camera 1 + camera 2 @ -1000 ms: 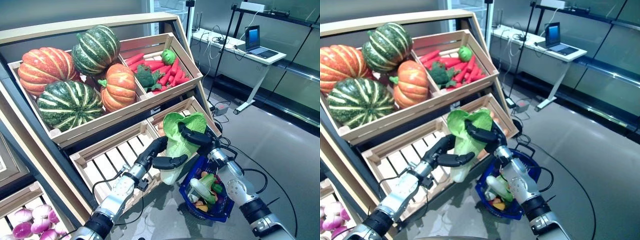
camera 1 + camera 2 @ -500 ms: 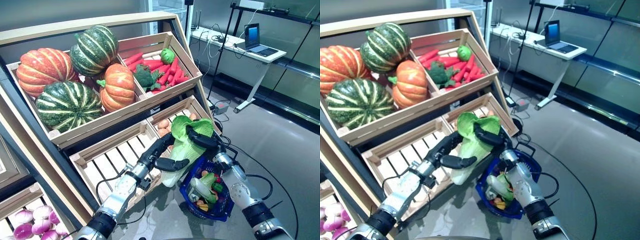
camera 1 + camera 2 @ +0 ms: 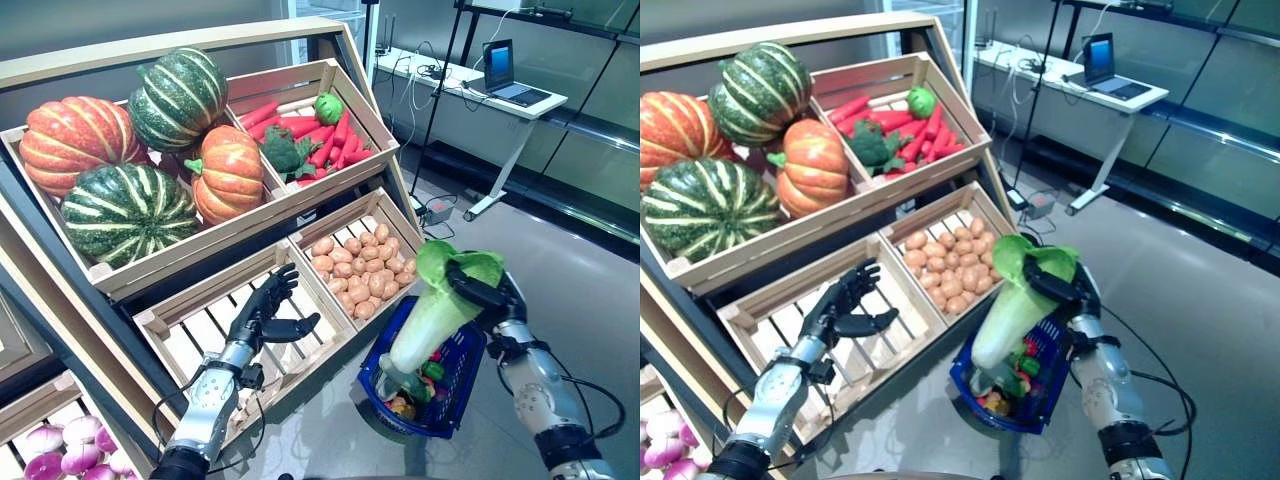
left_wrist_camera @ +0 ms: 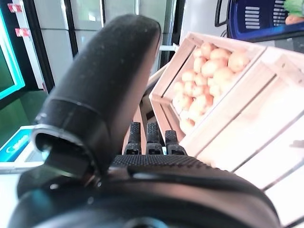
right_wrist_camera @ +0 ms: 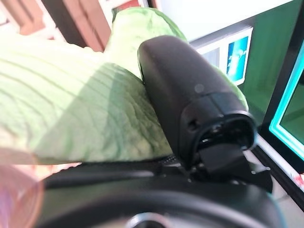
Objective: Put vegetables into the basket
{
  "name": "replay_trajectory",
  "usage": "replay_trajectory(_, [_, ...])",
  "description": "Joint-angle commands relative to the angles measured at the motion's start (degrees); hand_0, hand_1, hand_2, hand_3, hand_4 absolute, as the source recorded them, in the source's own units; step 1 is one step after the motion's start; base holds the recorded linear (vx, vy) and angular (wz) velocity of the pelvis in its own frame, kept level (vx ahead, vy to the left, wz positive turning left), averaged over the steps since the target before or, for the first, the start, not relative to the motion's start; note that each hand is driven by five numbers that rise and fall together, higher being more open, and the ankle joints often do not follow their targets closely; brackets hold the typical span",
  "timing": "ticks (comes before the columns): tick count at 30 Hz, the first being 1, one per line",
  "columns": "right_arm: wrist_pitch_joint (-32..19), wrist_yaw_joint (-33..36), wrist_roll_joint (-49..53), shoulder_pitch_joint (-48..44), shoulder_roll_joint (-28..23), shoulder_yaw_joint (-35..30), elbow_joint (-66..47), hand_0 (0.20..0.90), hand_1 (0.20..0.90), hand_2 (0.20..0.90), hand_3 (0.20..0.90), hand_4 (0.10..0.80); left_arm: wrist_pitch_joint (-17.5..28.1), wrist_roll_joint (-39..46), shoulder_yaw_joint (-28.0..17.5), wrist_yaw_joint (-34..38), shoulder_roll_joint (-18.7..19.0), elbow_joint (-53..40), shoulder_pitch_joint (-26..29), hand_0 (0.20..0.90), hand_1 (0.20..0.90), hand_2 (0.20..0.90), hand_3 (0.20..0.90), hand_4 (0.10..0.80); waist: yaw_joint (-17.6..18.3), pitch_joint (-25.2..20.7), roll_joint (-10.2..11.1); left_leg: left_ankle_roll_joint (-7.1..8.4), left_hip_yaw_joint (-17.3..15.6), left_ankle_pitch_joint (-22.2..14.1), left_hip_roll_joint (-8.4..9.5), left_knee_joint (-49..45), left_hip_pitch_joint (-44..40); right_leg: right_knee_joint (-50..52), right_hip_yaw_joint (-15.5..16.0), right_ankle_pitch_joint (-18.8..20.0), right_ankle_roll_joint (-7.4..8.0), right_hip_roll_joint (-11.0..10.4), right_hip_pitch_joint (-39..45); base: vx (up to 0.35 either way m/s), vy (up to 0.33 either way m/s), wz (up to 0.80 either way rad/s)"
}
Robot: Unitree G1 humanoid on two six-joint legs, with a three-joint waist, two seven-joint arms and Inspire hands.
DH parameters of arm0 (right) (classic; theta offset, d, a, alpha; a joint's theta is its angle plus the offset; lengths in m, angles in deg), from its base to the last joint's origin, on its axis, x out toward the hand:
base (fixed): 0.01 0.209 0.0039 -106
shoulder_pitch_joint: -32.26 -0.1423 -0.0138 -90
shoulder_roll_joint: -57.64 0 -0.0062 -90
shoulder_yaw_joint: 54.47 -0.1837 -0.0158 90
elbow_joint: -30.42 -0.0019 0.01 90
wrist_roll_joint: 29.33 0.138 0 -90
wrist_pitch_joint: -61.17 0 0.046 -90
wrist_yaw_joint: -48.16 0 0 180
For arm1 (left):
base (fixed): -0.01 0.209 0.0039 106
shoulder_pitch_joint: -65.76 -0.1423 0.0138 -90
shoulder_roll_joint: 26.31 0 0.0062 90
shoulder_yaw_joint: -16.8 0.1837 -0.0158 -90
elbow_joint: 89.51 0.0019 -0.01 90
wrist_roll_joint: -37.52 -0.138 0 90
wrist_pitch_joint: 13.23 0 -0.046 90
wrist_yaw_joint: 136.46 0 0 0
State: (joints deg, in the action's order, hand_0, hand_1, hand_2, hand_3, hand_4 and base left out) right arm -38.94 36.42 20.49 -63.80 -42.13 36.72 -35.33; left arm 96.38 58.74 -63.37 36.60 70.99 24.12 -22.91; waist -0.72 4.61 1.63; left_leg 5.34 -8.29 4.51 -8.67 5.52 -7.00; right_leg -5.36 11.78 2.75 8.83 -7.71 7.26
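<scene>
My right hand is shut on the leafy top of a long green-and-white cabbage, which also shows in the right wrist view. The cabbage hangs stem down over the blue basket on the floor, its white end above the vegetables in the basket. My left hand is open and empty, held over the slatted lower-left crate of the stand. In the left wrist view its fingers are straight.
The wooden stand rises to the left of the basket, with a crate of small brown potatoes right beside it. A desk with a laptop stands at the back right. Grey floor lies to the right.
My right hand has carried the cabbage to the right and tipped it stem down above the basket. My left hand has let go of it and drawn back over the slatted crate.
</scene>
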Motion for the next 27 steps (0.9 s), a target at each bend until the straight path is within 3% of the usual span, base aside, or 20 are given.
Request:
replay_trajectory(1, [-11.2, 2.4, -0.1, -7.0, -3.3, -6.2, -2.7, 0.300, 0.300, 0.300, 0.300, 0.400, 5.2, 2.9, -1.1, 0.0, 1.7, -2.4, 6.1, 0.900, 0.900, 0.900, 0.900, 0.800, 0.6, 0.1, 0.8, 1.02, -0.3, -5.0, -1.00, -0.5, -1.4, 0.4, -0.8, -1.0, -0.38, -1.5, 1.5, 0.000, 0.000, 0.00])
replay_trajectory(10, [-10.8, 5.6, -6.1, -7.8, -5.5, -7.0, 2.2, 0.300, 0.300, 0.300, 0.300, 0.400, 5.1, -0.4, -0.3, 0.8, 2.6, -2.8, 7.0, 0.900, 0.900, 0.900, 0.900, 0.800, 0.3, 0.6, 0.5, 1.13, -0.9, -4.9, -1.31, -0.5, -1.9, 0.6, -0.1, -1.1, -0.28, -1.9, 1.8, 0.011, -0.004, 0.00])
replay_trajectory(14, [-9.7, 6.3, -10.9, -8.6, -6.0, -4.0, 3.8, 0.300, 0.300, 0.300, 0.300, 0.400, 4.2, 0.9, 0.2, 1.3, 3.4, -5.4, 8.3, 0.900, 0.900, 0.900, 0.900, 0.800, -0.3, 3.6, -0.1, 1.04, -0.5, -4.4, -1.92, -4.1, 0.1, 8.2, 0.2, -3.6, -0.84, -2.9, -1.4, -0.117, -0.016, -0.01])
replay_trajectory(15, [-11.0, 7.9, -10.9, -11.1, -6.8, -2.0, 4.4, 0.300, 0.300, 0.300, 0.300, 0.400, 4.8, 2.5, 1.0, 1.8, 4.5, -6.2, 10.9, 0.900, 0.900, 0.900, 0.900, 0.800, -0.7, 7.2, -0.1, 1.36, 1.2, -5.4, -2.31, -11.2, 5.4, 14.7, 0.0, -5.0, -1.04, -4.0, -6.0, -0.411, -0.068, -0.02])
replay_trajectory(18, [-12.4, 11.0, -10.0, -17.5, -7.8, 0.3, 7.2, 0.300, 0.300, 0.300, 0.300, 0.400, 5.7, 5.2, 2.4, 2.9, 5.8, -5.9, 15.7, 0.900, 0.900, 0.900, 0.900, 0.800, -1.0, 12.8, 0.1, 2.01, 2.8, -7.7, -3.35, -21.1, 13.5, 22.4, -0.5, -6.8, -1.16, -5.9, -12.3, -0.398, -0.064, 0.08])
replay_trajectory(22, [-13.6, 13.4, -5.8, -24.2, -8.2, 0.7, 11.9, 0.300, 0.300, 0.300, 0.300, 0.400, 6.4, 7.0, 4.1, 3.8, 5.6, -6.3, 17.7, 0.900, 0.900, 0.900, 0.900, 0.800, -1.7, 16.4, -0.2, 1.93, 3.6, -12.0, -4.62, -31.4, 21.0, 31.2, -0.6, -10.2, -2.05, -7.8, -18.0, -0.209, -0.009, 0.04])
replay_trajectory(27, [-14.8, 13.9, -3.6, -30.8, -10.0, 0.5, 19.8, 0.300, 0.300, 0.300, 0.300, 0.400, 8.8, 8.3, 6.2, 4.3, 5.0, -5.8, 19.4, 0.900, 0.900, 0.900, 0.900, 0.800, -2.8, 18.9, -1.6, 1.36, 5.3, -17.5, -4.28, -42.7, 28.7, 42.6, -1.2, -14.2, -2.83, -10.3, -25.2, -0.134, 0.032, 0.09])
